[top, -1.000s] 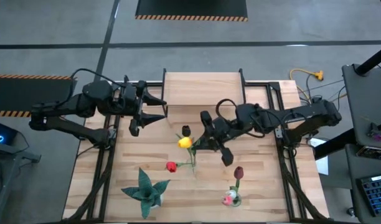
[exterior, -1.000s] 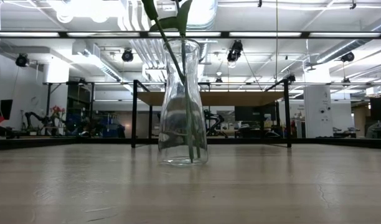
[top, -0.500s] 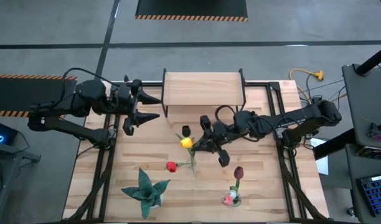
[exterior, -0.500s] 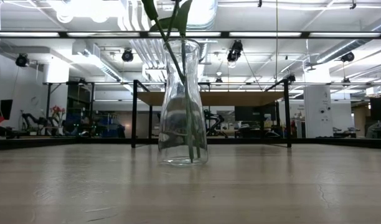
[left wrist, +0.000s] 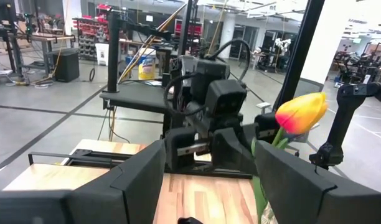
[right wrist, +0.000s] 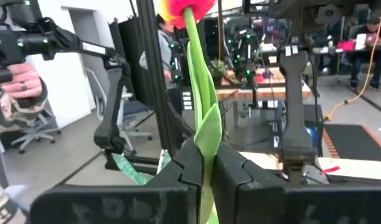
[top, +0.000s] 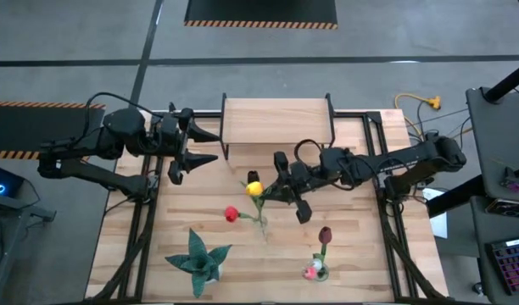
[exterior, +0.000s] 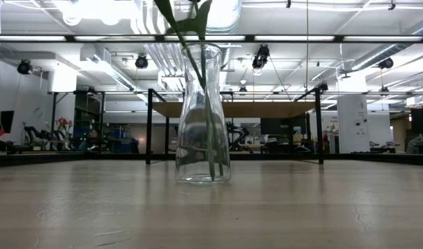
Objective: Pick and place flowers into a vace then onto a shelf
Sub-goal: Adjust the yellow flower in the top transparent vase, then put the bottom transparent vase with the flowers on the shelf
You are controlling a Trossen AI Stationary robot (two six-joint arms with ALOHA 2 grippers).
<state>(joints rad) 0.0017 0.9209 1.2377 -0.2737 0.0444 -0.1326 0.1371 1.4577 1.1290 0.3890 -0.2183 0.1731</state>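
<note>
- My right fingers (right wrist: 203,171): clamped on the yellow-orange tulip's (top: 254,188) stem, over the glass vase (exterior: 203,114).
- My left fingers (top: 210,146): apart, empty, beside the shelf (top: 276,120).

Your right gripper (top: 275,191) pinches the yellow-orange tulip (top: 254,188) by its green stem, head up, stem in the clear glass vase (exterior: 203,114). A red tulip (top: 231,213) leans from the same vase. Maroon tulip (top: 325,234) and white-pink tulip (top: 313,271) lie nearer the table's front. The light-wood shelf (top: 276,121) stands behind the gripper.
</note>
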